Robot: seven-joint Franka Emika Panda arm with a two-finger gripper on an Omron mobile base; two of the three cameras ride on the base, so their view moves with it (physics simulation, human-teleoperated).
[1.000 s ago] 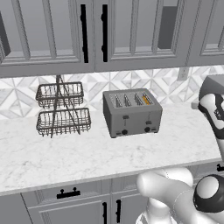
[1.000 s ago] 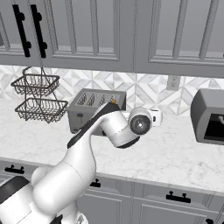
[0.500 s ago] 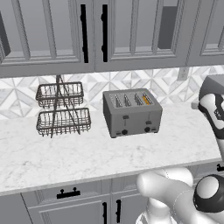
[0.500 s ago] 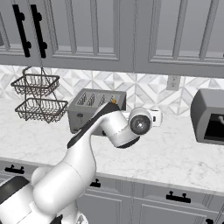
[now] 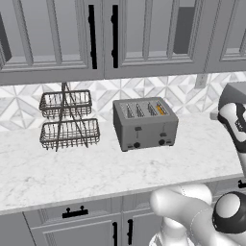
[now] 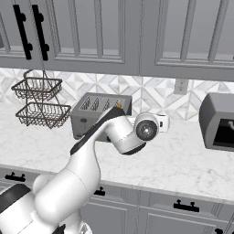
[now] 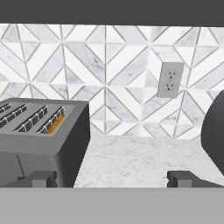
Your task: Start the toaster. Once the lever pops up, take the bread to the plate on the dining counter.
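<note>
The toaster (image 5: 145, 124) stands on the marble worktop (image 5: 96, 168) against the tiled back wall, its front with two black levers and two round knobs facing the near edge. The bread (image 5: 161, 109) sits down in the rightmost of the four slots, with just its golden-orange top edge showing at the slot mouth; in the hand view the same orange strip (image 7: 54, 124) lies in the slot nearest the toaster's right side. The left lever sits in the upper part of its track and the right lever is down at the bottom of its track as far as the left base view shows.

To the left of the toaster, apart from it, a two-tier wire basket (image 5: 68, 118) stands on the worktop. To the right, well apart, a dark grey boxy appliance (image 6: 218, 120) with an open dark front sits by the wall, and a white wall socket (image 6: 181, 85) is set in the tiles between it and the toaster.

The arm reaches up from the base and bends over the worktop, with the gripper (image 7: 112, 179) to the right of the toaster, touching nothing. The fingers (image 7: 43, 178) are spread wide apart, one at the lower left and one at the lower right of the hand view, with bare marble and the tiled wall between them. The hand looks roughly level toward the back wall, the toaster's right side just to its left
</note>
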